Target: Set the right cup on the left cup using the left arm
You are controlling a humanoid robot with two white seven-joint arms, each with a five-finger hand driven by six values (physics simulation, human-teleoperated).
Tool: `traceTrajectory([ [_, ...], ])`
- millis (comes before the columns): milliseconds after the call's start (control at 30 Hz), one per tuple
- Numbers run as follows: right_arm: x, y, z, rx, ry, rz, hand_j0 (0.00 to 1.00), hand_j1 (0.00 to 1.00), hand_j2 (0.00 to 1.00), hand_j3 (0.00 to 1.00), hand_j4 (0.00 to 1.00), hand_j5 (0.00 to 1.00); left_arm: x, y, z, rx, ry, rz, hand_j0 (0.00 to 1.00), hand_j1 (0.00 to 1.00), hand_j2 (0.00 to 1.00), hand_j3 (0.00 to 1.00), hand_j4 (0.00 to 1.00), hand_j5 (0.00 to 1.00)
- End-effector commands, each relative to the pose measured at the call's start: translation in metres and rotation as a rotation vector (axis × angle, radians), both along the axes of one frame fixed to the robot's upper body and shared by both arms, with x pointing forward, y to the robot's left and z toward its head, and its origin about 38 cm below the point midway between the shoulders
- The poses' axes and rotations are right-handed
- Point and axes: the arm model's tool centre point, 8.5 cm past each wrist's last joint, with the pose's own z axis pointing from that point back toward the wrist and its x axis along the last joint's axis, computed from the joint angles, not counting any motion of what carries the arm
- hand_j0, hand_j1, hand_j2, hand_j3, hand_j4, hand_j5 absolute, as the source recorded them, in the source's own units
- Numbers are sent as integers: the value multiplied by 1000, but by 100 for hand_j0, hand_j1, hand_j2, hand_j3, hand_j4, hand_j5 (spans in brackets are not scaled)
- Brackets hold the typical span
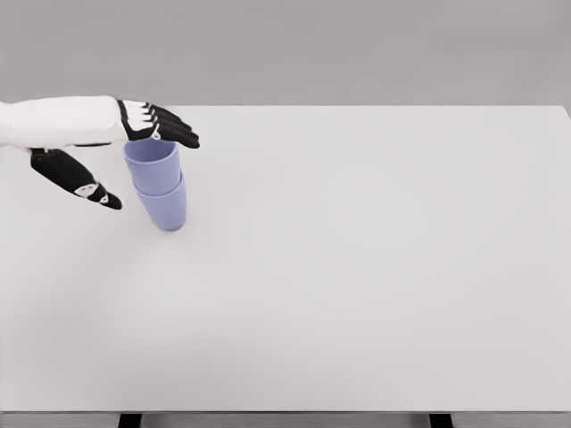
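Observation:
Two lavender-blue cups are stacked at the table's left: the upper cup (152, 166) sits nested in the lower cup (166, 209), which stands on the table. My left hand (134, 156) reaches in from the left edge beside and above the stack. Its fingers (169, 127) stretch out flat just behind the upper cup's rim, and the thumb (80, 181) hangs apart to the left of the cups. The hand is open and holds nothing. No right arm shows in the head view.
The white table (357, 267) fills most of the view, with its far edge near the top and its front edge along the bottom. Two dark table legs (129, 420) show below the front edge.

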Motion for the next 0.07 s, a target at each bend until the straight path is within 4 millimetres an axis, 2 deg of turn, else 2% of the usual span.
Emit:
traceTrajectory([
  [0,0,0,0,0,0,0,100,100,100,100,100,100,-16,-9,11,-41,11,-47,100,100,100,100,100,100],
  [33,0,0,0,0,0,0,100,100,100,100,100,100,-16,-8,9,-43,16,-46,100,100,100,100,100,100],
])
